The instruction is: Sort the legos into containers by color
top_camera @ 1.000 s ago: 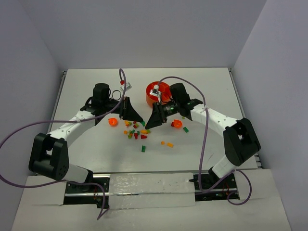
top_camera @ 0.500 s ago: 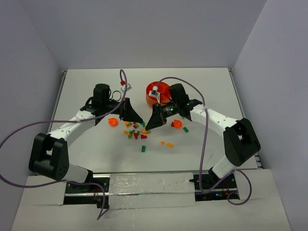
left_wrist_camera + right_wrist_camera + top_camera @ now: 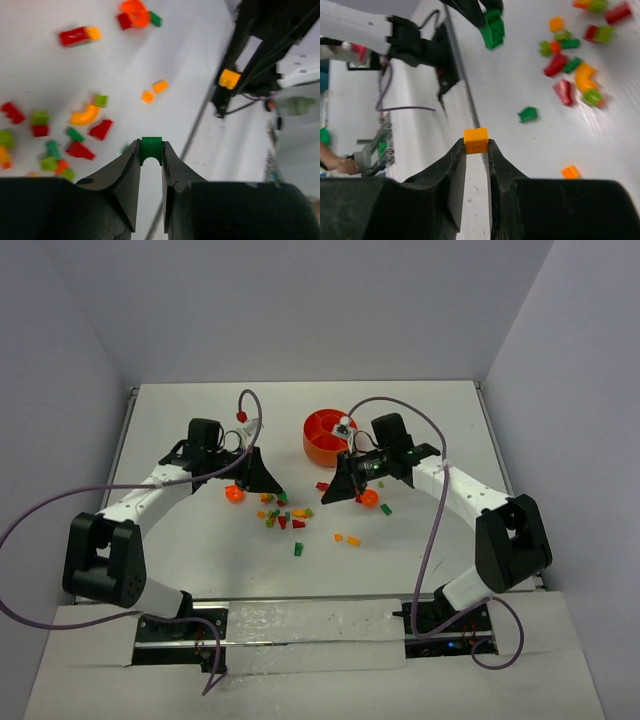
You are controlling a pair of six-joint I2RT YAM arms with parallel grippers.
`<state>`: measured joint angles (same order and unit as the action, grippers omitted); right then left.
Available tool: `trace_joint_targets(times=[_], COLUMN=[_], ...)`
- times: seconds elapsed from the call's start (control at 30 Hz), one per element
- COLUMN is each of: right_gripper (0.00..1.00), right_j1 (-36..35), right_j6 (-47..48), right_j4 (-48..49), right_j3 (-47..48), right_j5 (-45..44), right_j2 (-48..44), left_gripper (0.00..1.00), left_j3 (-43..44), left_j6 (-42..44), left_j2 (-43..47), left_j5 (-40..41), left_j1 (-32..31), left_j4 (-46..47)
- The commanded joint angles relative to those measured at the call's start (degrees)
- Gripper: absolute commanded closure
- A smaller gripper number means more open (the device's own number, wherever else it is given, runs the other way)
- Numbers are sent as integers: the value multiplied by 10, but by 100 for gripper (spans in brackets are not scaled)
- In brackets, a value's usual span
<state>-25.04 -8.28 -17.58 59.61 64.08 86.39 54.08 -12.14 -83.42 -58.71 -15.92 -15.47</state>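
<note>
My left gripper (image 3: 272, 485) is shut on a small green brick (image 3: 151, 149), held above the loose legos (image 3: 280, 515). My right gripper (image 3: 330, 497) is shut on a small orange brick (image 3: 476, 140), held above the table right of the pile. The round orange bowl (image 3: 318, 445) with inner dividers stands behind the right gripper. Red, green, orange and yellow legos (image 3: 80, 130) lie scattered below the left gripper. In the right wrist view, the left gripper's green brick (image 3: 492, 30) shows at the top.
A curved orange piece (image 3: 234, 494) lies left of the pile. Another orange piece (image 3: 367, 498) and a green brick (image 3: 386, 509) lie under the right arm. A lone green brick (image 3: 298, 550) and two orange bits (image 3: 346, 539) lie nearer the front edge. Purple cables loop over both arms.
Both grippers have drawn back from each other: the right one rightward with the orange brick, the left one leftward with the green brick.
</note>
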Motion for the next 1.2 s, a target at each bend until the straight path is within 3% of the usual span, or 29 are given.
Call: trace_joint_targets(times=[0.0, 0.07, 0.23, 0.53, 0.73, 0.93, 1.17], right_gripper=[100, 100, 100, 100, 100, 99, 76], right_j1=[17, 33, 39, 45, 49, 56, 67], right_j6=[103, 126, 151, 165, 168, 164, 166], right_j4=[-88, -101, -91, -81, -75, -71, -81], right_j3=[4, -5, -34, -67, -74, -79, -75], right_j5=[-120, -255, -457, -582, -604, -632, -631], right_j2=[-9, -9, -18, -1, 9, 18, 35], left_gripper=[100, 100, 100, 100, 100, 88, 67], left_j3=[56, 79, 112, 118, 111, 101, 90], left_j6=[86, 107, 113, 114, 117, 144, 174], left_j2=[-16, -29, -68, -136, -152, -149, -135], left_j5=[137, 274, 413, 569, 584, 568, 524], left_j1=[4, 4, 4, 6, 9, 9, 9], left_j4=[-50, -50, -36, -25, -32, -40, -50])
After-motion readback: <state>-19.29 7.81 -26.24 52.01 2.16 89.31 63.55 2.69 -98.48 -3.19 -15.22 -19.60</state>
